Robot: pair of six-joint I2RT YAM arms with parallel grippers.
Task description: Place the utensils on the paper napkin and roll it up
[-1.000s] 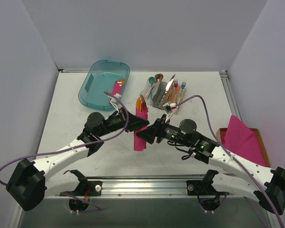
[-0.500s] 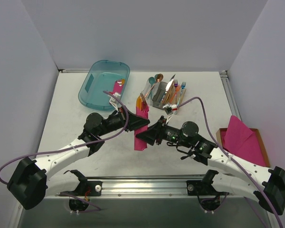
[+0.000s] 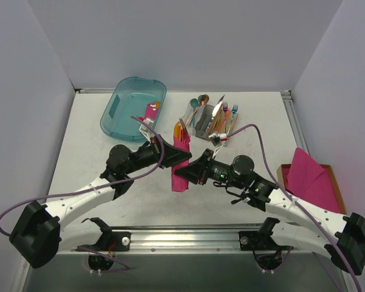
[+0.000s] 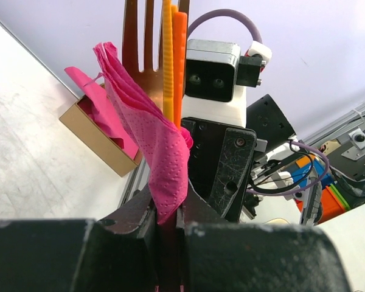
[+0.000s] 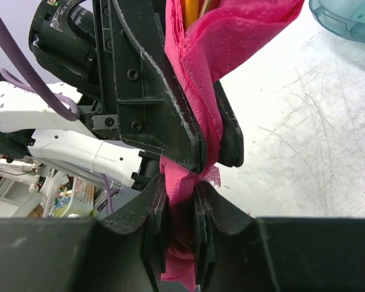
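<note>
Both end effectors are clamped on the loosely rolled, dimpled magenta-pink paper napkin (image 3: pixel 180 184), the left end effector (image 4: pixel 167 213) from one side and the right end effector (image 5: pixel 179 201) from the other, mid-tabletop (image 3: pixel 85 152), with a copper-coloured metal fork and yellow and orange plastic utensils (image 4: pixel 147 36) poking out of its far end. I cannot make out how many pieces are inside, and from above the black fingers (image 3: pixel 198 171) cover the roll's middle. Elsewhere, a teal plastic tub (image 3: pixel 135 79) has a second pink roll (image 3: pixel 149 114) at its near corner, a metal caddy (image 3: pixel 202 129) holds mixed cutlery (image 3: pixel 218 115), and a brown cardboard box (image 3: pixel 336 182) holds pink sheets (image 3: pixel 307 173).
</note>
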